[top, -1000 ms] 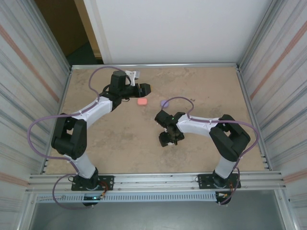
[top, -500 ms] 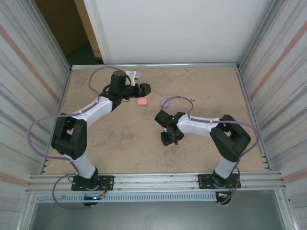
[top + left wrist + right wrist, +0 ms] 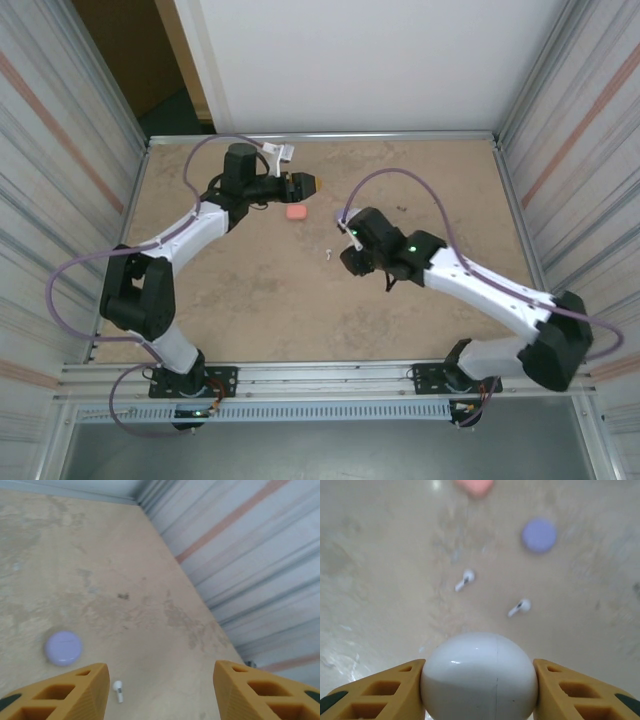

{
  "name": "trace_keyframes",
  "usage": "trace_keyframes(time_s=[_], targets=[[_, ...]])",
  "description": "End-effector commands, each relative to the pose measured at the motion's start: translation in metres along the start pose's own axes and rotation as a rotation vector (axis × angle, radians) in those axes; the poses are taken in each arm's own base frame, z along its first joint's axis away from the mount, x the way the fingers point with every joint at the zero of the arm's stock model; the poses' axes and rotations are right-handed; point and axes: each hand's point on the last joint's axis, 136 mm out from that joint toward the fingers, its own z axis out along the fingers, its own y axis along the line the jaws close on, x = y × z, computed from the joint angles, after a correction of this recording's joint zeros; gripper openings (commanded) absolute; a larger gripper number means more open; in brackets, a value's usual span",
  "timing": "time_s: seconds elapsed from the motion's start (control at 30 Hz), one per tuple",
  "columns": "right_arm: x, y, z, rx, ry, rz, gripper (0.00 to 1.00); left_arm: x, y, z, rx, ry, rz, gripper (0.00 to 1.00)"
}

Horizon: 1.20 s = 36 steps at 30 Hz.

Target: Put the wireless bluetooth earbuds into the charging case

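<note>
A round white charging case (image 3: pixel 480 680) sits clamped between the orange fingers of my right gripper (image 3: pixel 479 667), which is shut on it above the table. Beyond it lie two white earbuds (image 3: pixel 465 579) (image 3: pixel 520 607) on the tabletop, apart from each other. In the top view the right gripper (image 3: pixel 352 262) hangs near mid-table, just right of a white earbud (image 3: pixel 327 254). My left gripper (image 3: pixel 160 690) stands open with nothing between its fingers; a white earbud (image 3: pixel 118 691) lies on the table by its left finger. In the top view the left gripper (image 3: pixel 312 183) is at the far middle.
A purple case (image 3: pixel 539 535) (image 3: pixel 63 648) and a pink case (image 3: pixel 296 211) (image 3: pixel 475 486) lie shut on the table beyond the earbuds. Ribbed metal walls (image 3: pixel 260 570) close in both sides, and a rail (image 3: pixel 320 375) runs along the near edge.
The right gripper has closed on the white case and carried it toward mid-table, its arm stretching out. The left gripper has turned a little at the far middle.
</note>
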Motion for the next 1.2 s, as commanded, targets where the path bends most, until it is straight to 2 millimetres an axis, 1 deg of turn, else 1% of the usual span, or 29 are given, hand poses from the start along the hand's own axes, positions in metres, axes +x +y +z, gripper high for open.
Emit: trace_keyframes(time_s=[0.0,0.1,0.17,0.23,0.33,0.37,0.5,0.6,0.7,0.83,1.0,1.17], targets=[[-0.036,-0.013,-0.032,0.02,-0.188,-0.149,0.47,-0.022,-0.057,-0.018,0.197,-0.021,0.083,0.57],[-0.049,-0.019,-0.053,0.028,-0.274,-0.228,0.46,-0.02,-0.078,-0.025,0.282,-0.001,0.107,0.56],[-0.054,-0.021,-0.063,0.041,-0.311,-0.287,0.46,-0.017,-0.095,-0.03,0.339,0.019,0.141,0.56],[-0.059,-0.024,-0.073,0.057,-0.346,-0.342,0.46,-0.015,-0.11,-0.036,0.373,0.027,0.18,0.57],[-0.065,-0.022,-0.085,0.065,-0.402,-0.434,0.46,-0.008,-0.13,-0.044,0.396,0.044,0.239,0.58],[-0.067,-0.022,-0.093,0.07,-0.436,-0.467,0.46,-0.006,-0.136,-0.046,0.395,0.048,0.263,0.59],[-0.071,-0.019,-0.101,0.09,-0.498,-0.572,0.46,0.004,-0.162,-0.053,0.426,0.063,0.345,0.61],[-0.075,-0.021,-0.107,0.111,-0.521,-0.607,0.46,0.009,-0.178,-0.058,0.448,0.07,0.393,0.63],[-0.08,-0.022,-0.111,0.125,-0.541,-0.62,0.46,0.013,-0.187,-0.059,0.451,0.073,0.424,0.64],[-0.086,-0.023,-0.115,0.137,-0.57,-0.613,0.45,0.017,-0.193,-0.057,0.444,0.079,0.448,0.66],[-0.091,-0.021,-0.121,0.132,-0.605,-0.601,0.45,0.023,-0.194,-0.05,0.418,0.102,0.466,0.69],[-0.092,-0.021,-0.122,0.129,-0.608,-0.6,0.45,0.025,-0.195,-0.042,0.416,0.125,0.467,0.7]])
